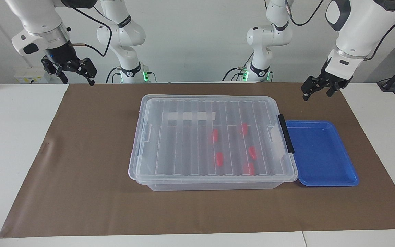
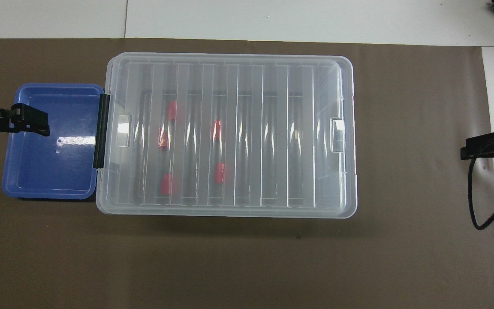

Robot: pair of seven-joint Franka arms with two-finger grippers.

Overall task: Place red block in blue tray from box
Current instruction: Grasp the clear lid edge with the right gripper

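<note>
We see box (image 1: 211, 140) mid-mat, ribbed lid (image 2: 230, 128) on, five red blocks (image 1: 219, 159) inside, toward blue tray end. Blue tray (image 1: 321, 154) touching box at left arm's end. Left gripper (image 1: 315, 91) raised beside box, fingers parted, holding nothing. Right gripper (image 1: 77, 73) raised beside box at right arm's end, fingers spread, nothing held.

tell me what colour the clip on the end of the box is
Black. The clip sits on the box end beside the blue tray; the overhead view shows it best.

Box (image 1: 211, 140) mid-table w/ blocks (image 1: 219, 159) inside — tray (image 1: 321, 154) touching its left-arm end.
</note>
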